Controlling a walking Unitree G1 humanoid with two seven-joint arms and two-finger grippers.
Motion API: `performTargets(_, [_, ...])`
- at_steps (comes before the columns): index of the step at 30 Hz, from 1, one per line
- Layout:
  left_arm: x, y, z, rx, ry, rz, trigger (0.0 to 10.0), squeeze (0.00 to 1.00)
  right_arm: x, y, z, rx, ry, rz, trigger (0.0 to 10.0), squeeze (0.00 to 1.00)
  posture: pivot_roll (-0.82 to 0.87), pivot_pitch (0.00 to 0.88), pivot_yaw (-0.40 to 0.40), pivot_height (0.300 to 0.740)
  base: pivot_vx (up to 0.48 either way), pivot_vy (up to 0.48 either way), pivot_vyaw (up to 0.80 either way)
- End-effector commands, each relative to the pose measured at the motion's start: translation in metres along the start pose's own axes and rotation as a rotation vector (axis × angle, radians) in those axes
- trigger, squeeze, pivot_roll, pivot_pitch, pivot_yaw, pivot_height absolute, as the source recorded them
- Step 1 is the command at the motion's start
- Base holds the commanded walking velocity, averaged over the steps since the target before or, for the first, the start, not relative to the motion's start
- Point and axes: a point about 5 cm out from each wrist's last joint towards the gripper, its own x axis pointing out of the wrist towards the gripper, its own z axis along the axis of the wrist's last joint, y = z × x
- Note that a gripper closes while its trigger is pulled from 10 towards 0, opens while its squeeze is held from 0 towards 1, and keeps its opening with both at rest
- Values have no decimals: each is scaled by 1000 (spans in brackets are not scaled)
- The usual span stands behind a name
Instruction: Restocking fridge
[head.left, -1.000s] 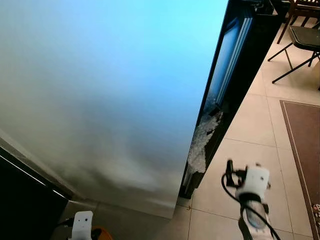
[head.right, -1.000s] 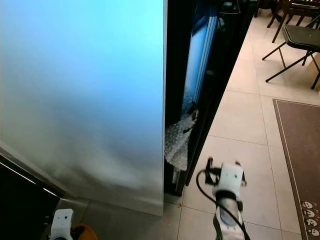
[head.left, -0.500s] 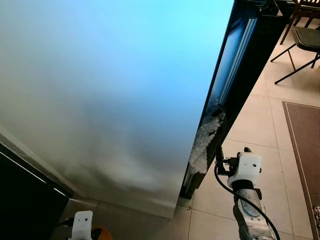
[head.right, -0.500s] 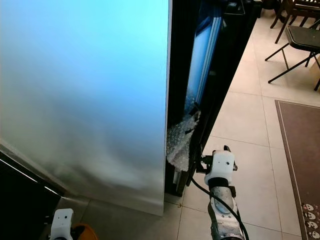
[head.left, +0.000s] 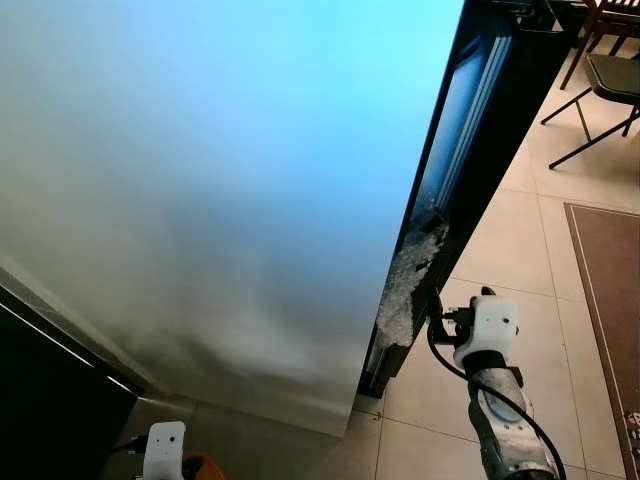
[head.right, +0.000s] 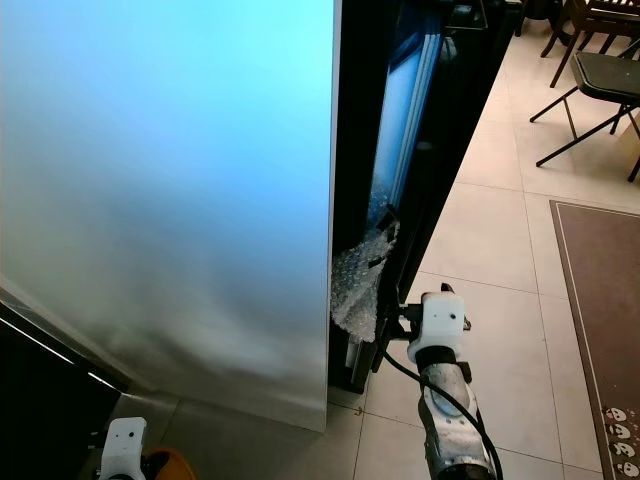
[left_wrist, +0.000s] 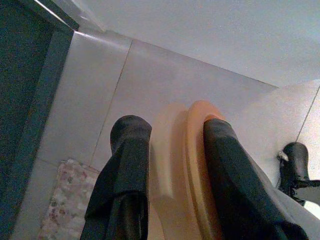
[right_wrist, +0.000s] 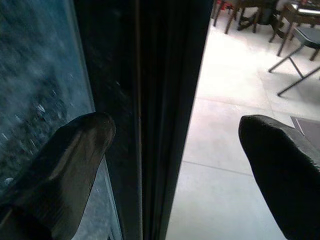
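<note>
Right gripper, jaws wide, straddles the dark door edge. Left gripper holds an orange item. Restocking looks barely begun.

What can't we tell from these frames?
- Fridge interior: hidden behind the big fridge door in both eye views.
- Orange object in the left pincer: blurred and cropped in the left wrist view; identity unclear.
- Right pincer: open astride the dark door edge; contact unclear.

The pale fridge door walls off everything ahead and to the left. Between it and the dark fridge body runs a narrow gap, partly choked low down by crumpled bubble wrap. Tiled floor to the right lies open up to the folding chair.
</note>
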Motion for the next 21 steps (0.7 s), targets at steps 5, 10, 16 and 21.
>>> performTargets(5, [-4,-8,-23,-9,94,-29,10000,0,3,2,2,5,10,32,10000,0,28,124,19,740,0,0,0])
performTargets(10, [-5,-7,-24,-9,96,-28,10000,0,7,7,1,-4,32,88,10000,0,28,124,19,740,0,0,0])
performTargets(16, [-5,-7,-24,-10,96,-28,10000,0,10,8,2,-10,36,100,10000,0,34,126,20,740,0,0,0])
performTargets(21, [-5,-7,-24,-10,97,-28,10000,0,17,5,9,-17,24,102,10000,0,37,126,21,740,0,0,0])
